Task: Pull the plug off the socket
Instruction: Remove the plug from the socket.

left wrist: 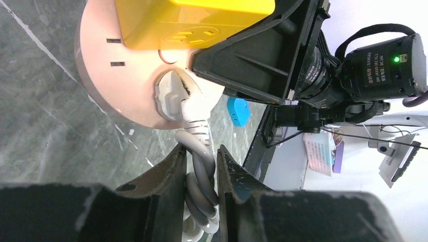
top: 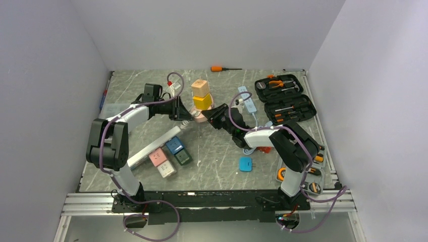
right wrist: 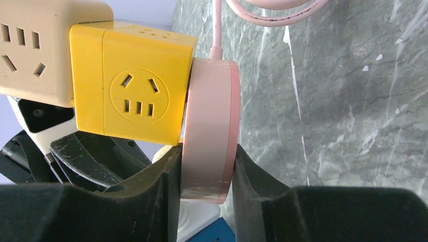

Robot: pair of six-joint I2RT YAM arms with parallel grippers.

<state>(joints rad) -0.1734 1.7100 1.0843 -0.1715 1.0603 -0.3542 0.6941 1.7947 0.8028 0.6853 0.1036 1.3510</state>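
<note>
1. Plug (left wrist: 174, 98) is seated in the face of the pink round socket (right wrist: 209, 126), mid-table between the two arms. The socket is clear of the table (right wrist: 353, 126).
2. Left fingers (left wrist: 166, 174) are closed on the grey cable (left wrist: 201, 189) just below the plug, not on the plug body. Under pull, slip along the cable is likely, or strain is put into the plug's ribbed neck rather than the prongs.
3. Right fingers (right wrist: 151, 189) are clamped across the socket's rim only, near one edge. If the prongs sit tight, the socket could be twisted or dragged out of that narrow hold.
4. Pull line should be kept square to the socket face. The prongs could be jammed by an angled pull.
5. Yellow cube (right wrist: 134, 93) and beige cube (right wrist: 35, 50) are stacked on the same face. They could be shaken loose by a jerk at release.
6. On sudden release the left arm could be flung back, and the cable's far end dragged across the table.
</note>
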